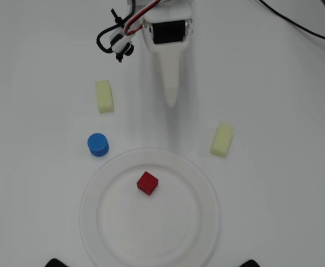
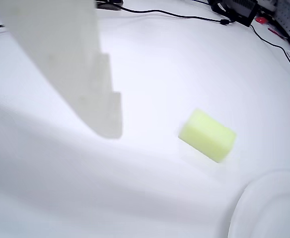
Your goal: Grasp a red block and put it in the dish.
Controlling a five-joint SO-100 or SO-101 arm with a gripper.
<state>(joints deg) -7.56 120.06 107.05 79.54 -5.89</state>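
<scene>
The red block (image 1: pixel 147 183) lies inside the dish (image 1: pixel 112 233), a little above its middle in the overhead view. It is free of the gripper. My gripper (image 1: pixel 172 101) is at the top of that view, pointing toward the dish, well short of its rim. Its white fingers lie together with nothing between them. In the wrist view the gripper (image 2: pixel 110 130) fills the upper left, and only the dish's rim (image 2: pixel 264 208) shows at the bottom right. The red block is out of that view.
Two pale yellow oblong blocks lie on the white table, one left of the gripper (image 1: pixel 104 96) and one right of the dish's top (image 1: pixel 222 139). One also shows in the wrist view (image 2: pixel 207 135). A blue cylinder (image 1: pixel 98 144) stands by the dish's upper left rim. Black cables (image 1: pixel 296 25) run at the top right.
</scene>
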